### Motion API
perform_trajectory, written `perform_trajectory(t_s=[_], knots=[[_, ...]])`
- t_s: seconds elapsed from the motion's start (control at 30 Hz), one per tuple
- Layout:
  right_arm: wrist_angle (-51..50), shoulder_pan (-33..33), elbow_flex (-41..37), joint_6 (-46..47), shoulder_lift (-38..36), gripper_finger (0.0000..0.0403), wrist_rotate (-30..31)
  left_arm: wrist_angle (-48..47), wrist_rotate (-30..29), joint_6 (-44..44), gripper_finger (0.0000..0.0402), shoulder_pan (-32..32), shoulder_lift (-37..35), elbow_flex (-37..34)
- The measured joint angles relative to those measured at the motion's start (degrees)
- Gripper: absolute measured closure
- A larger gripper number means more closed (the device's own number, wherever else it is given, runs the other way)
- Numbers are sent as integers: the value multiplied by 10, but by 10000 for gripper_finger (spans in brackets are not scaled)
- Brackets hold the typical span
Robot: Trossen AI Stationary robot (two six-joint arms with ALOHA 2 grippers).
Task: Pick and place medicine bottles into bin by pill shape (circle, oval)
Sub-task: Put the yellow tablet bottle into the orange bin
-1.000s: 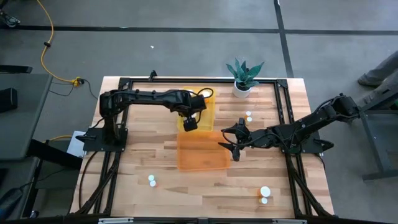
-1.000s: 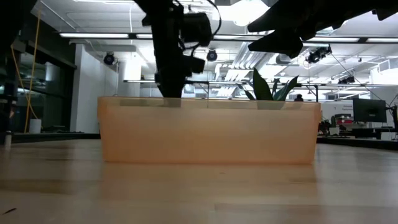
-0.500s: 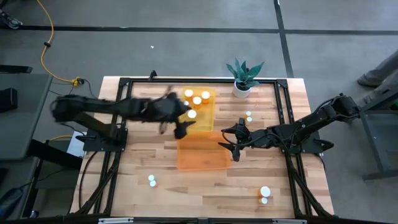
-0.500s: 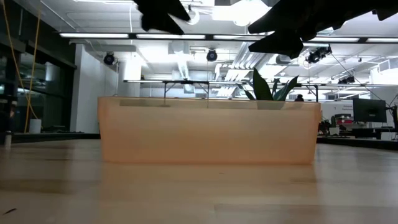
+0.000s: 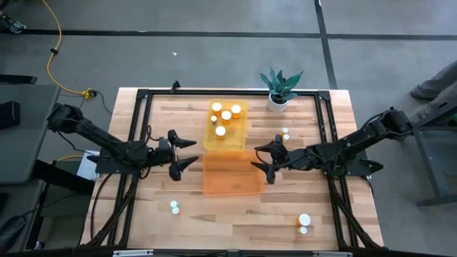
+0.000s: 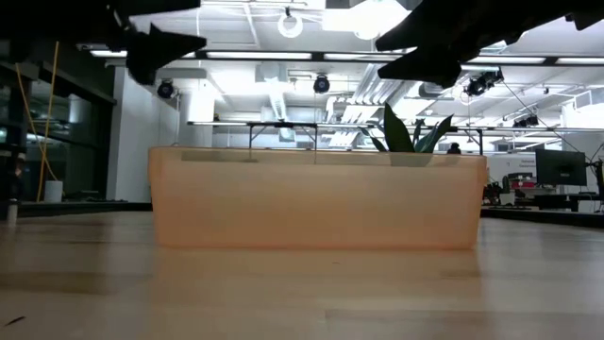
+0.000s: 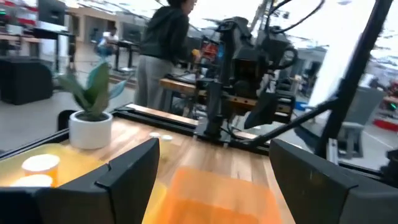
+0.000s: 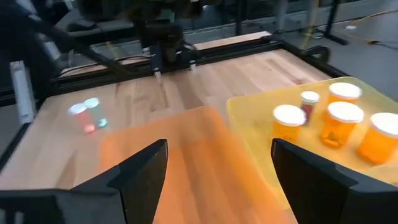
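Left gripper [image 5: 184, 153] withdrawn; yellow bin [image 5: 239, 133] holds five bottles [image 5: 226, 115]; orange bin [image 5: 231, 183] empty.

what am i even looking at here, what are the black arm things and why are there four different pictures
They are two robot arms at a wooden table, each ending in a two-finger gripper. One picture looks straight down, one looks level across the tabletop, and one camera rides on each wrist. The left gripper and the right gripper both hover open and hold nothing, either side of an orange bin, which looks empty. Beyond it a yellow bin holds several medicine bottles with white caps. More bottles stand loose on the table: two near the front left, two at the front right, two near a potted plant.
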Motion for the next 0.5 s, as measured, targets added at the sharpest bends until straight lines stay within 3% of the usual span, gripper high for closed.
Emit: perform_trajectory(t_s=[0.1,0.23,0.33,0.5], knots=[[-1,0,0,25,0,124,45,9,-25,4,110,-4,0,-8],[-67,-12,2,165,0,124,176,12,-19,6,110,-4,-4,-5],[-225,-34,24,273,0,124,208,11,-17,6,110,-4,-4,-3],[-520,-66,60,487,1,124,185,11,-12,6,110,-4,-4,-2]])
